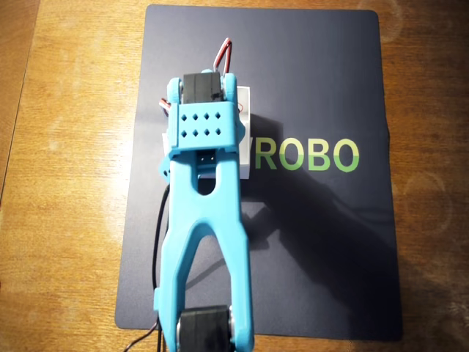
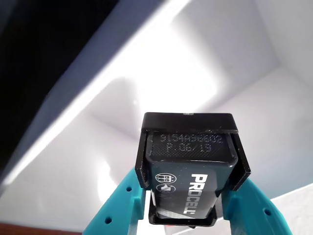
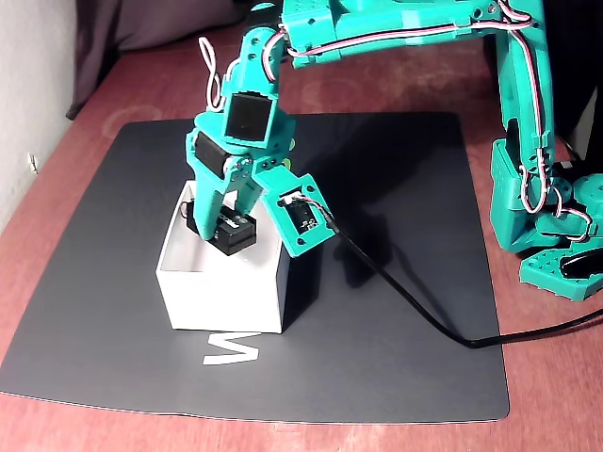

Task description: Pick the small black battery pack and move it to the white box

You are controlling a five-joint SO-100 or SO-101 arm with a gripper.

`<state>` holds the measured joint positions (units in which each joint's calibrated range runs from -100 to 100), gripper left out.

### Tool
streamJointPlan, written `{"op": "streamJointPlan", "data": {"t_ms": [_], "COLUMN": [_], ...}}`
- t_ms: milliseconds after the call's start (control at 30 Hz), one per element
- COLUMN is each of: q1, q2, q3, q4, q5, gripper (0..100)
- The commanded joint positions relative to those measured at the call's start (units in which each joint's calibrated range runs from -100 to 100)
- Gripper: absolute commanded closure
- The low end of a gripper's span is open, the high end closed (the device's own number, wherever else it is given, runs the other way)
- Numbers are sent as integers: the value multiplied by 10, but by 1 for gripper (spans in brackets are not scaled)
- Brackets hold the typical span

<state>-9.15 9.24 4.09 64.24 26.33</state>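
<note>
The small black battery pack (image 2: 188, 181) with white PROCELL lettering sits between my teal fingers in the wrist view, my gripper (image 2: 188, 200) shut on it. In the fixed view the battery pack (image 3: 226, 231) hangs in my gripper (image 3: 224, 226) inside the white box (image 3: 221, 287). Behind the battery in the wrist view, the white box's inner walls and floor (image 2: 146, 98) fill the frame. From overhead, the arm covers most of the white box (image 1: 245, 132), and the battery is hidden.
The box stands on a dark mat (image 3: 396, 282) printed with ROBO letters (image 1: 308, 155), on a wooden table (image 1: 66, 147). A black cable (image 3: 415, 301) runs across the mat to the right. The arm's base (image 3: 546, 217) stands at the right in the fixed view.
</note>
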Motion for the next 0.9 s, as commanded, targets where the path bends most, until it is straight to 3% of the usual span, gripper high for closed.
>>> {"op": "streamJointPlan", "data": {"t_ms": [0,133,867], "q1": [1,-1,-4], "q2": [7,17,40], "q3": [-4,-4,-5], "q4": [-8,-8,-6], "q5": [28,49,59], "gripper": [98,98,97]}}
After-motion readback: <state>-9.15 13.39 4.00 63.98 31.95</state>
